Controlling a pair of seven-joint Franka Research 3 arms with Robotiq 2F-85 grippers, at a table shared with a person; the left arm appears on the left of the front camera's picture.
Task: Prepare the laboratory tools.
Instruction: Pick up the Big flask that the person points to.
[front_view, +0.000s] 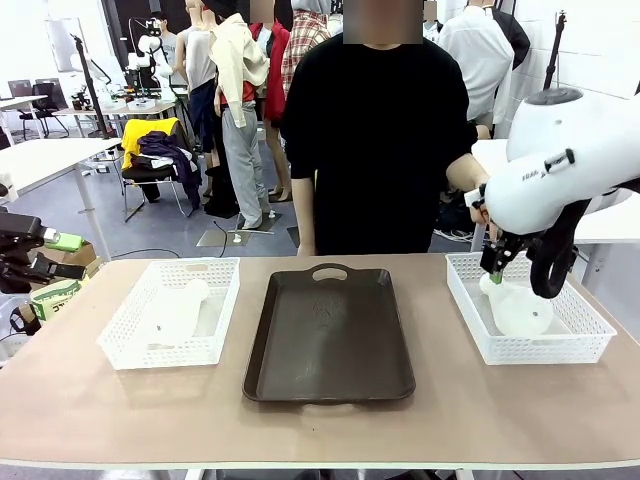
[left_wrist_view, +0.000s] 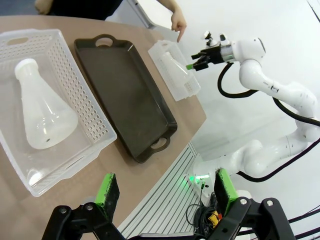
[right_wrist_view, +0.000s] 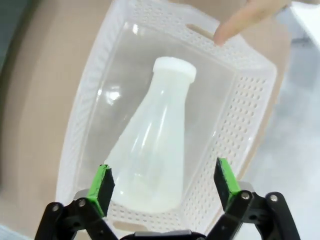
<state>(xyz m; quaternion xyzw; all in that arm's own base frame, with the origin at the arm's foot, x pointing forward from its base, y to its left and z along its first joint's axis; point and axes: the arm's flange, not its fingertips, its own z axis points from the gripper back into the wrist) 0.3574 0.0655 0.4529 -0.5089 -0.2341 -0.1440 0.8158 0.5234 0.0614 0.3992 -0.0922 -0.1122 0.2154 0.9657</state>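
One translucent whitish flask (front_view: 178, 312) (left_wrist_view: 44, 112) lies on its side in the left white basket (front_view: 215, 345) (left_wrist_view: 102, 132). The other flask (front_view: 522, 308) (right_wrist_view: 157, 145) (left_wrist_view: 173, 66) lies in the right white basket (front_view: 590, 335) (right_wrist_view: 250, 105) (left_wrist_view: 189, 89). My right gripper (front_view: 497, 272) (right_wrist_view: 163, 182) (left_wrist_view: 196, 61) hangs open just above that flask's wide base, holding nothing. My left gripper (left_wrist_view: 165, 192) is open and bare, held off the table's left end, well short of the left basket.
A dark brown tray (front_view: 330, 335) (left_wrist_view: 125, 90) lies between the two baskets. A person stands at the far side; a hand (left_wrist_view: 177, 24) with a pointing finger (right_wrist_view: 242, 21) hovers over the right basket's far rim.
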